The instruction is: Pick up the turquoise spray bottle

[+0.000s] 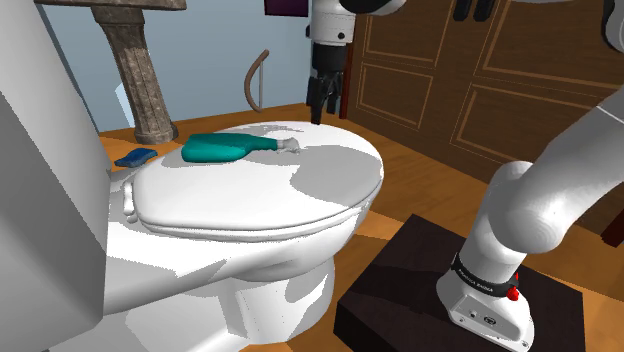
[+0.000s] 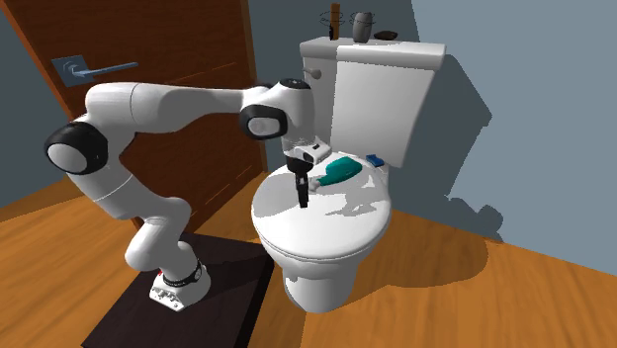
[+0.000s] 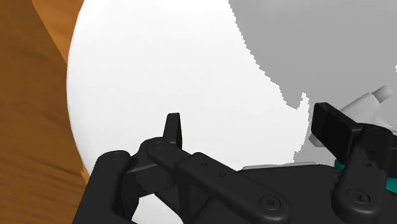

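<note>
On white toilet lid [image 1: 300, 195], toward the tank [image 2: 386, 89]: turquoise spray bottle [image 1: 225, 150] on its side, nozzle [image 1: 290, 146] nearest the pincer [image 1: 322, 102]. Pincer spread, empty, just beside it. Risk: off-centre pinch on narrow neck, rolling bottle off curved lid.

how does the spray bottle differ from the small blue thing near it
Spray bottle: turquoise with a pale nozzle; blue thing: plain blue. The spray bottle is far longer than the blue thing. The spray bottle lies on the lid; the blue thing sits by the tank. Both rest on the toilet.
</note>
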Controlling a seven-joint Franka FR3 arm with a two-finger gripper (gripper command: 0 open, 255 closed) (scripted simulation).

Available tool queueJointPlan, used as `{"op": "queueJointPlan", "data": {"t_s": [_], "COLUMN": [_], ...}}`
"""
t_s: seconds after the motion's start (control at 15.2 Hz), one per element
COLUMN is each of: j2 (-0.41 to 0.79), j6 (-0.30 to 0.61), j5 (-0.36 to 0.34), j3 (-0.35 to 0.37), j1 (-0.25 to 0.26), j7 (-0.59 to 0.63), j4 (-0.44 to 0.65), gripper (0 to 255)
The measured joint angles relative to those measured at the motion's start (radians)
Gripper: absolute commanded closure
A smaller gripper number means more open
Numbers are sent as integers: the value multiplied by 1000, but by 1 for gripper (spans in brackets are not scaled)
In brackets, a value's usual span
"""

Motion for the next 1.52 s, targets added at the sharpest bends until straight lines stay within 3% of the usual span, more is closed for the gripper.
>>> {"op": "queueJointPlan", "data": {"t_s": [0.66,1.25,1.32,1.52], "j2": [255,259,260,261], "j6": [31,133,135,137], "j5": [-9,-7,-7,-7], "j3": [112,124,124,124], "j1": [91,102,102,102], "j7": [-31,-37,-37,-37], "j4": [259,166,164,162], "gripper": [0,0,255,255]}}
